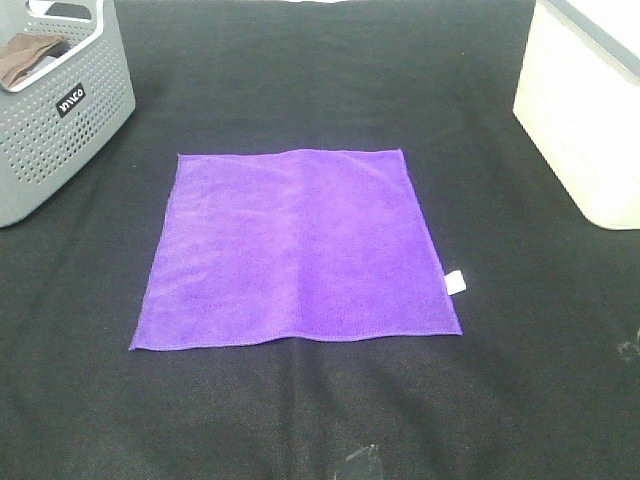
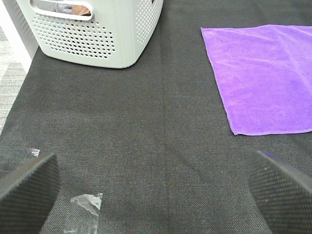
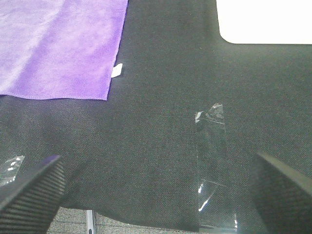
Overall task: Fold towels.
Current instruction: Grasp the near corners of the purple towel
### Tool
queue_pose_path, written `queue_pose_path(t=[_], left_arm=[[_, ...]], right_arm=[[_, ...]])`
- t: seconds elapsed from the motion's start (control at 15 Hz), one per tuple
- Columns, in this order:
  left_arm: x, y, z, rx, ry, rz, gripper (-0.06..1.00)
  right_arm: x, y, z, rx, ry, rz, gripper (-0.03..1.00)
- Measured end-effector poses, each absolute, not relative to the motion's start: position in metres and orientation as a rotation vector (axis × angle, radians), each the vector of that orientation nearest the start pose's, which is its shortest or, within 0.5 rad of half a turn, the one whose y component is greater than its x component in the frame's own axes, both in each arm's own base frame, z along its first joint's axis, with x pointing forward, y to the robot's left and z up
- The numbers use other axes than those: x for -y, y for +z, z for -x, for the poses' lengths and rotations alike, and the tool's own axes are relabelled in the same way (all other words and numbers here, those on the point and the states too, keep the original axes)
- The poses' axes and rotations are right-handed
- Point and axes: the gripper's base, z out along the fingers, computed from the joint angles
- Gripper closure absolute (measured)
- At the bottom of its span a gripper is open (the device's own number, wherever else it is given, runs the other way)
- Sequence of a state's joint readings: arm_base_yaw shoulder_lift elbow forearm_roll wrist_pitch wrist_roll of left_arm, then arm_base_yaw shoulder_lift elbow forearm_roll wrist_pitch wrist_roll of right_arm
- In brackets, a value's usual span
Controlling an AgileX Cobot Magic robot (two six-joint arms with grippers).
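A bright purple towel point(image 1: 295, 250) lies flat and unfolded in the middle of the black mat, with a small white tag point(image 1: 455, 282) on its right edge. It also shows in the left wrist view point(image 2: 263, 73) and in the right wrist view point(image 3: 58, 44). My left gripper point(image 2: 156, 195) is open and empty over bare mat, apart from the towel's near left corner. My right gripper point(image 3: 156, 195) is open and empty near the mat's front edge, apart from the towel's near right corner. Neither arm shows in the exterior high view.
A grey perforated basket point(image 1: 60, 100) with a brown cloth point(image 1: 25, 55) inside stands at the back left. A white bin point(image 1: 590, 110) stands at the back right. Clear tape strips point(image 3: 212, 141) are stuck to the mat near the front edge.
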State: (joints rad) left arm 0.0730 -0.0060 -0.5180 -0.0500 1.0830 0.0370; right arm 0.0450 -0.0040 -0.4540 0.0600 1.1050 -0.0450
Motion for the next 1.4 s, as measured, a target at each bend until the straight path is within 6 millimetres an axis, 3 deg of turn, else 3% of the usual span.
queue_pose_path(t=[1.4], left_arm=[[0.005,0.2805,0.0086,-2.041,0.009,0.026,-0.04]], right_arm=[[-0.0048,0.261,0.0028,-2.129,0.074,0.099,0.01]])
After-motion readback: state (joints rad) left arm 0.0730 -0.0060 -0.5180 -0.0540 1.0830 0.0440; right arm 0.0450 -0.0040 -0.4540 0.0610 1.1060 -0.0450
